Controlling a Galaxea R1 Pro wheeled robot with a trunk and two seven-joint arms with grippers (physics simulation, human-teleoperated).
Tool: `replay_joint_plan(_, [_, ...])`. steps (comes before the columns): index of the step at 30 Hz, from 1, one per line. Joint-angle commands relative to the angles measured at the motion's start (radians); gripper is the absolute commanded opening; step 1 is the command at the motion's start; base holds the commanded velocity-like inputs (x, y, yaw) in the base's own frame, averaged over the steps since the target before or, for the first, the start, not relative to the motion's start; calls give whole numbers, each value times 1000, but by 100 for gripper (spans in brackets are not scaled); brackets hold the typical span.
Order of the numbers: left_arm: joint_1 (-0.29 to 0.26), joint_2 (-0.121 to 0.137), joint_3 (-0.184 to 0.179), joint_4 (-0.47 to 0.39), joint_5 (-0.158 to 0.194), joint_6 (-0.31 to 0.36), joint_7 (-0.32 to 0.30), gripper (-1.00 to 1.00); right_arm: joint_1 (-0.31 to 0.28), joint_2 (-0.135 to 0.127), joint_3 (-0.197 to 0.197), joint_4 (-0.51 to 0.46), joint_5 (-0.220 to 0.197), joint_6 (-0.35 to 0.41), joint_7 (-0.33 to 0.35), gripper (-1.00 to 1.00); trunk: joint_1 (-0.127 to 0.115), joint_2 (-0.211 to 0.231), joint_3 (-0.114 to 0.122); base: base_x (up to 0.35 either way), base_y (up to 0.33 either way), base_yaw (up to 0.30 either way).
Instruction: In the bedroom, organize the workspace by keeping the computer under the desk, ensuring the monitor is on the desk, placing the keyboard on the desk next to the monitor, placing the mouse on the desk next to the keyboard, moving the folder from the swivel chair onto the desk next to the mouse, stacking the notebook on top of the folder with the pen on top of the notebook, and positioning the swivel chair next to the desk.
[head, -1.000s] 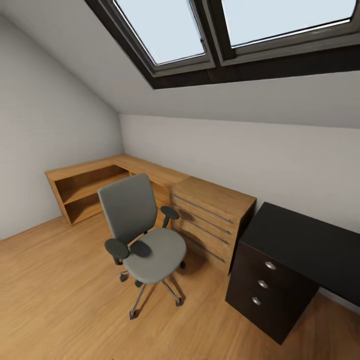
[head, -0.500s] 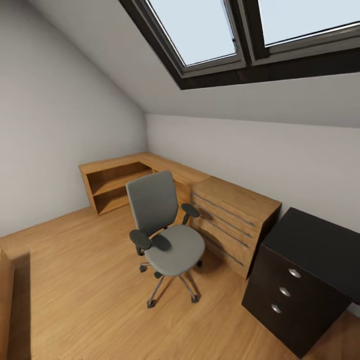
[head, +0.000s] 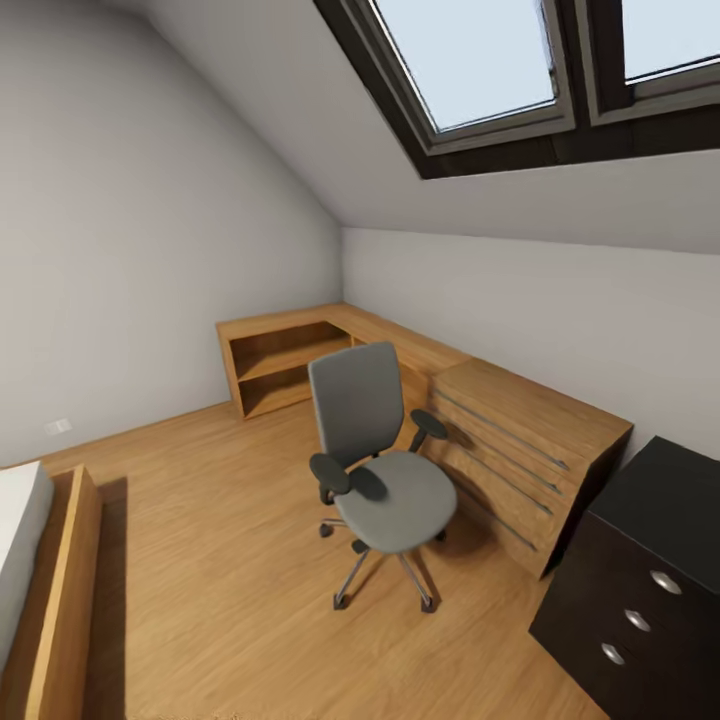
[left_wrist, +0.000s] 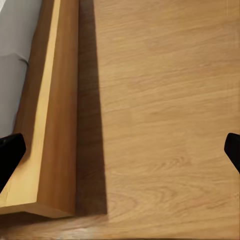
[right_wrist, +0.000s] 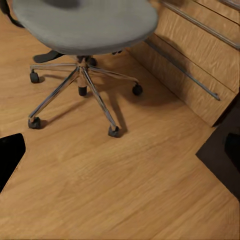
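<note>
The head view has swung left: the grey upholstered swivel chair (head: 375, 470) with its chrome star base now sits mid-frame, seat bare, beside a low wooden drawer cabinet (head: 530, 450). The black desk (head: 650, 570) has slid to the frame's edge, and a wooden bed frame (head: 65, 590) has appeared. Both grippers hang apart, empty, over the wood floor (left_wrist: 165, 115). The robot seems to be searching the room.

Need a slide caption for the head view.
Grey swivel chair with bare seat beside wooden drawer cabinet, black desk at right.
</note>
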Motion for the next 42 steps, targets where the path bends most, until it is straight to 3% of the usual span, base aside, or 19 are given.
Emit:
replay_joint_plan(1, [0, 0, -8, -2, 6, -1, 6, 100, -1, 1, 9, 2, -10, -4, 0, 100, 0, -1, -1, 0, 18, 285])
replay_joint_plan(15, [0, 18, -9, -14, 16, 8, 6, 100, -1, 0, 9, 1, -9, -4, 0, 100, 0, -1, -1, 0, 2, 286])
replay_joint_plan(22, [0, 15, -9, -14, 18, 40, 5, 100, -1, 0, 7, 1, -10, -6, 1, 100, 0, -1, -1, 0, 0, 286])
replay_joint_plan(28, [0, 13, -10, -14, 18, 25, 4, 100, -1, -1, 7, 1, -12, -26, 0, 100, 0, -1, -1, 19, 0, 286])
replay_joint_plan(42, [0, 15, -11, -13, 19, 29, -3, 100, -1, -2, 4, 1, -16, -36, -3, 100, 0, -1, 3, 289, 0, 271])
